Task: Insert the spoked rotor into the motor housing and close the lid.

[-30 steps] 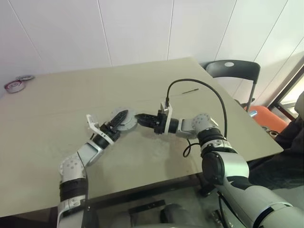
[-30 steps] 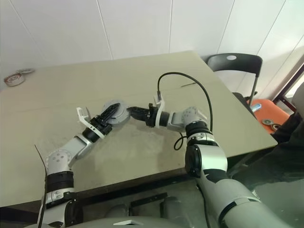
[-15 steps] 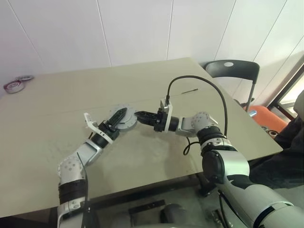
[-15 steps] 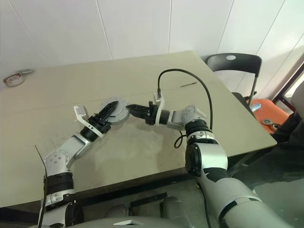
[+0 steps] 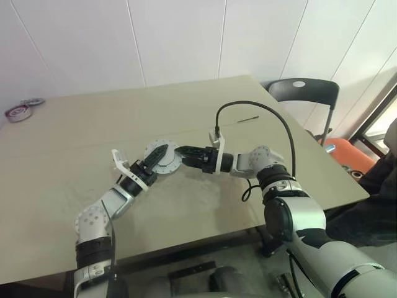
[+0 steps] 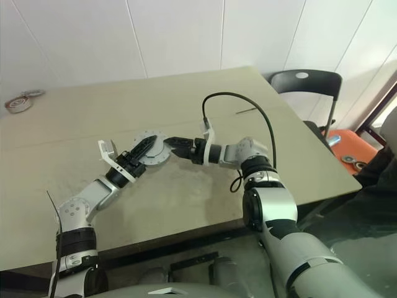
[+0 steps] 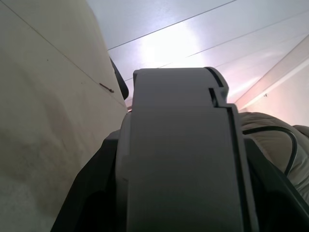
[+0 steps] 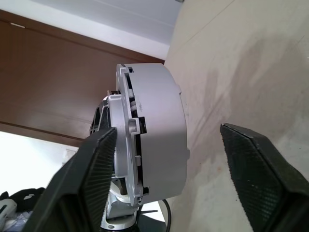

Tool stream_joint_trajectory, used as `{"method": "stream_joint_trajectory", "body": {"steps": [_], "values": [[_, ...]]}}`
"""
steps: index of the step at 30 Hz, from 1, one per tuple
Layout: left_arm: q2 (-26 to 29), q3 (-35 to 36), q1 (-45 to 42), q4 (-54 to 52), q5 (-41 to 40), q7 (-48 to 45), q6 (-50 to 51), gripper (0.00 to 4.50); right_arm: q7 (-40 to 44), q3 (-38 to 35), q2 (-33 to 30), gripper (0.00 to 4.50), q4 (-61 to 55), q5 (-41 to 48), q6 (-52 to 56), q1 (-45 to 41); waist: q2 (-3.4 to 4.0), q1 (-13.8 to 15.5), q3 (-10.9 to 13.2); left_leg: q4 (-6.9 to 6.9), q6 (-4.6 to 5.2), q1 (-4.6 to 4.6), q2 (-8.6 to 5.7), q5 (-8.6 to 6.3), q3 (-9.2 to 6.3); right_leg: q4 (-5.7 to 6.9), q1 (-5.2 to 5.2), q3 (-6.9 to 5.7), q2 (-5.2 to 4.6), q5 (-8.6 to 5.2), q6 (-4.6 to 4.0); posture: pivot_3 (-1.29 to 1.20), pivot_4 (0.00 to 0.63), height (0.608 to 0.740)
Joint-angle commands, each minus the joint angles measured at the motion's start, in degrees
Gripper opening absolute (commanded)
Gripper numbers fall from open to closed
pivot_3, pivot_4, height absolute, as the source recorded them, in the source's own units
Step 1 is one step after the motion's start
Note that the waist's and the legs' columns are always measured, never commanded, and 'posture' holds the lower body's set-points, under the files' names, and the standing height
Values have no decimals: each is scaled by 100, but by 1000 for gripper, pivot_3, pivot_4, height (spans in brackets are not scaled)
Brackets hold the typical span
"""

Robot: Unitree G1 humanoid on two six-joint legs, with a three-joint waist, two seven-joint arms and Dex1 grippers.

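Left gripper point(image 5: 156, 160) clamps the motor housing point(image 6: 151, 148) with lid point(image 8: 123, 145) above the table point(image 5: 56, 143), right gripper point(image 8: 169, 159) spread around it; I judge pressing the lid flush comes next.

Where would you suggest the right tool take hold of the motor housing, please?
Across its flat faces at the rim, coming in edge-on from the robot's right. The motor housing is held flat in the left tool, its free rim lying between the right tool's spread fingers.
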Motion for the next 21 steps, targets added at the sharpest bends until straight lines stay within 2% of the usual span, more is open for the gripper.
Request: {"method": "stream_joint_trajectory", "body": {"steps": [1,13,21], "values": [[-30,-117,-143,-328,-148,-149,-37,2714,25,-60,50,3541,-6,96,42,-168,0,1,0,0,0,0,0,0,0,0,0,0,0,0,0,0,0,740],[-14,111,-176,-407,-345,-82,-210,2714,149,-492,-264,3541,286,241,-140,-354,0,3,0,1,0,0,-1,0,1,0,1,0,0,0,0,0,0,740],[118,402,1,-807,-1009,365,-177,2714,-89,-568,-451,3541,685,64,-515,-347,0,-7,0,1,0,0,0,0,0,0,1,3,0,0,0,0,0,740]]}}
